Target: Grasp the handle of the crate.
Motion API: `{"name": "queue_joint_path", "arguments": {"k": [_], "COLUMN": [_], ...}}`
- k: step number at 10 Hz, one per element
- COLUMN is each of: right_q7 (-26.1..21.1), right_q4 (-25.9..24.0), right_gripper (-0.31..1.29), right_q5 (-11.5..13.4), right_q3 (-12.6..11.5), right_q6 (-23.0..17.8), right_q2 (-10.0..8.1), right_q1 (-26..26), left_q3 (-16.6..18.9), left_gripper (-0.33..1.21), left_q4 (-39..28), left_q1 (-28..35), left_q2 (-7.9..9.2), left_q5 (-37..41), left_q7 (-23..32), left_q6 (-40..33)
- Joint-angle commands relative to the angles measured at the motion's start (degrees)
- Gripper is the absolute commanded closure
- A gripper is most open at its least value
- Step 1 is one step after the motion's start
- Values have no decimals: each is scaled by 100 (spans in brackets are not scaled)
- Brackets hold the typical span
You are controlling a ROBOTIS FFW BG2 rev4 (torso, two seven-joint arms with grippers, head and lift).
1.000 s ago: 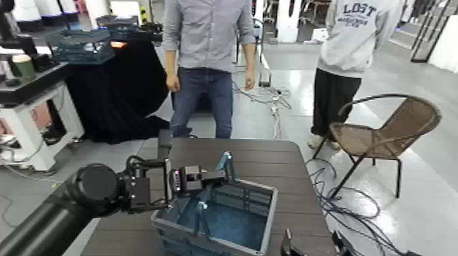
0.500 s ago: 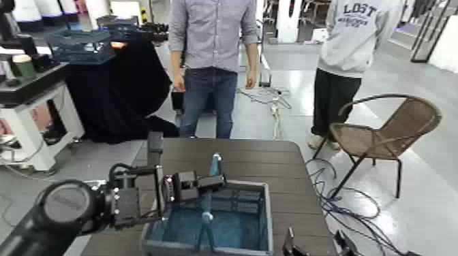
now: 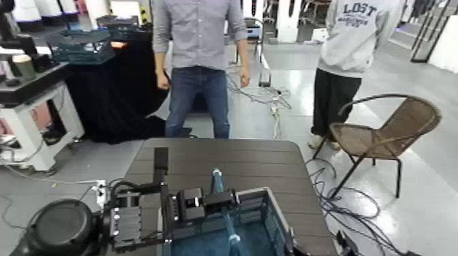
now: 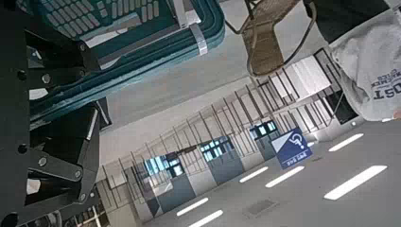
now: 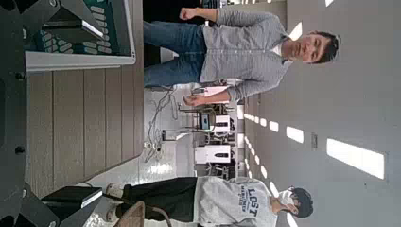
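The blue lattice crate (image 3: 271,212) with its grey rim sits low in the head view, at the near edge of the dark wooden table (image 3: 225,156). Its thin teal handle (image 3: 219,182) stands upright across the middle. My left gripper (image 3: 212,199) is shut on the handle near its top, reaching in from the left. In the left wrist view the crate (image 4: 142,47) fills the area just past the dark gripper frame. Only a dark piece of my right gripper (image 3: 339,243) shows at the bottom edge, right of the crate. The right wrist view shows the crate's corner (image 5: 76,38).
Two people stand beyond the table's far edge, one in a grey shirt (image 3: 197,41) and one in a light hoodie (image 3: 351,41). A wicker chair (image 3: 382,133) stands to the right. A darker teal crate (image 3: 82,44) rests on a black-draped stand at far left. Cables lie on the floor.
The crate and its handle have come nearer to me and lower in the view, with my left gripper still on the handle. The person in the grey shirt has shifted.
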Motion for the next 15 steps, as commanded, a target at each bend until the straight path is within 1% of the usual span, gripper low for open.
{"name": "queue_joint_path", "arguments": {"k": [1,3,5,6,7,9,11,13,15], "right_q7": [0,0,0,0,0,-9,-9,-9,0], "right_q4": [0,9,9,18,18,18,18,26,35], "right_gripper": [15,15,15,15,15,15,15,15,15], "right_q5": [10,10,19,19,19,19,19,10,-34], "right_q3": [10,10,10,19,19,19,19,19,28], "right_q6": [32,32,40,40,40,40,58,67,67], "right_q2": [0,9,18,26,26,35,26,26,18], "right_q1": [-9,-9,-9,-9,-18,-9,-9,-18,-18], "left_q3": [-5,-5,-23,-49,-119,-436,-568,-743,-796], "left_gripper": [119,119,119,119,119,119,119,119,119], "left_q4": [-70,-88,-52,-8,44,159,220,246,273], "left_q1": [23,41,155,208,269,489,533,533,524], "left_q2": [40,137,189,189,189,269,277,330,330], "left_q5": [85,190,577,823,1140,2045,2309,2502,2546], "left_q7": [-220,-343,-255,-149,-53,237,272,272,272], "left_q6": [216,383,453,497,506,277,180,49,40]}}
